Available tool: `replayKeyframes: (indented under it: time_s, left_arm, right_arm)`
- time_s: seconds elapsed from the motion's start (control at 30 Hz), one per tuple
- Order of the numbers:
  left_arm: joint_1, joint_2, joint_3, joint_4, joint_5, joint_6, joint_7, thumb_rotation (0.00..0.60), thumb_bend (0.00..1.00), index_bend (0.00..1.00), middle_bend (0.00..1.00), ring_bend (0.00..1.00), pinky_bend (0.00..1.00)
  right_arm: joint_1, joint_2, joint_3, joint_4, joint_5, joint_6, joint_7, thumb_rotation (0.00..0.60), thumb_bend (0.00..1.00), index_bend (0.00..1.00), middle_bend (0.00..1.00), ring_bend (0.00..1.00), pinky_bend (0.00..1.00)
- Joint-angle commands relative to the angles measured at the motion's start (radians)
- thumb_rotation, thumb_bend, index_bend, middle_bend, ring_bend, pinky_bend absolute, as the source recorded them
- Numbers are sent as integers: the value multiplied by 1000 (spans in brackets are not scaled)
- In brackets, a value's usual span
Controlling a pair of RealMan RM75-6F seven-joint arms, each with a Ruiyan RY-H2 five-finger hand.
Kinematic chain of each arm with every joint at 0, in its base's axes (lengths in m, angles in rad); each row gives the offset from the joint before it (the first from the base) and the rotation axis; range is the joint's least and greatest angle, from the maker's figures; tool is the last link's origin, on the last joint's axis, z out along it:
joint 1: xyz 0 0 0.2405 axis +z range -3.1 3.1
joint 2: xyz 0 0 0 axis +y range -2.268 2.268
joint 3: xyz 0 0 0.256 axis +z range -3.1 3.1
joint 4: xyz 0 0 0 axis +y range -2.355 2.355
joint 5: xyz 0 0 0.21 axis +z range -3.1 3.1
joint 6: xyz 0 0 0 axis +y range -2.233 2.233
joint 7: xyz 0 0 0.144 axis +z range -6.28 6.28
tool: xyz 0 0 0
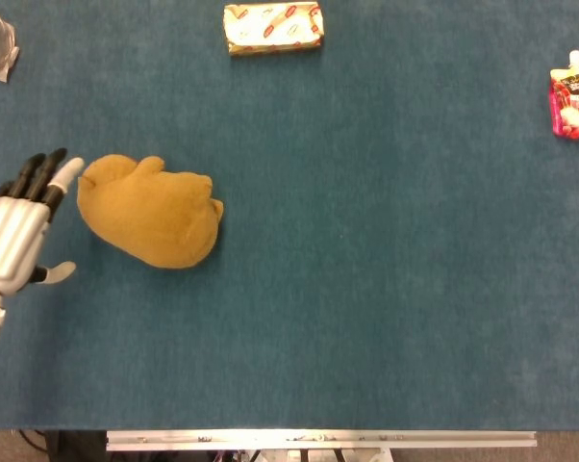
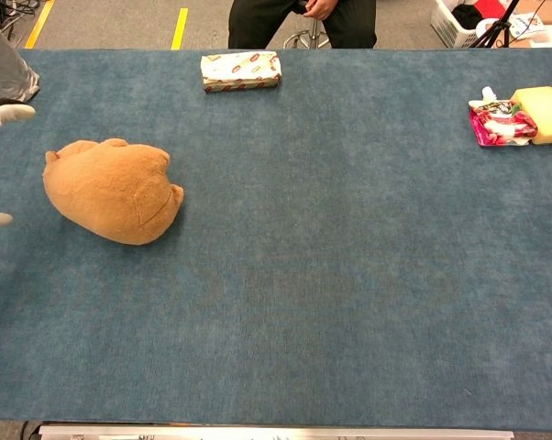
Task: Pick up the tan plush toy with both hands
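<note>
The tan plush toy (image 1: 152, 215) lies on the blue table cover at the left, also seen in the chest view (image 2: 111, 190). My left hand (image 1: 22, 232) has come in from the left edge, just left of the toy, fingers spread and holding nothing; its fingertips (image 1: 66, 169) almost reach the toy's left end. In the chest view only fingertips (image 2: 8, 112) of the left hand show at the left edge. My right hand is in neither view.
A wrapped yellow-and-red packet (image 1: 272, 26) lies at the far middle. A red drink pouch (image 1: 574, 99) and a yellow block (image 2: 542, 114) sit far right. A grey object (image 2: 3, 69) stands far left. A person sits beyond the table (image 2: 303, 18).
</note>
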Motion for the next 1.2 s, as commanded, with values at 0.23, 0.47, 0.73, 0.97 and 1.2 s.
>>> replayKeyframes:
  time_s: [0.23, 0.47, 0.73, 0.97, 1.2]
  left_arm:
    - [-97, -8, -9, -8, -87, -116, 164, 600, 23, 0, 0, 0, 81]
    - [-163, -27, -10, 18, -138, -185, 239, 600, 23, 0, 0, 0, 80]
    - [-211, -64, -7, 70, -207, -224, 276, 600, 22, 0, 0, 0, 83]
    - [-231, -96, -3, 121, -260, -231, 277, 600, 23, 0, 0, 0, 83]
    - [-250, -127, 16, 171, -308, -244, 302, 600, 23, 0, 0, 0, 83]
  right_arm:
    - [0, -17, -9, 25, 6, -11, 19, 600, 43, 255, 242, 253, 450]
    - [0, -28, -20, 41, 1, -18, 25, 600, 42, 255, 242, 253, 449]
    - [1, -34, -27, 48, 1, -27, 27, 600, 43, 255, 242, 253, 449]
    - [2, -37, -32, 46, -3, -29, 25, 600, 44, 255, 242, 253, 449]
    - [2, -44, -38, 51, -3, -34, 28, 600, 43, 255, 242, 253, 450]
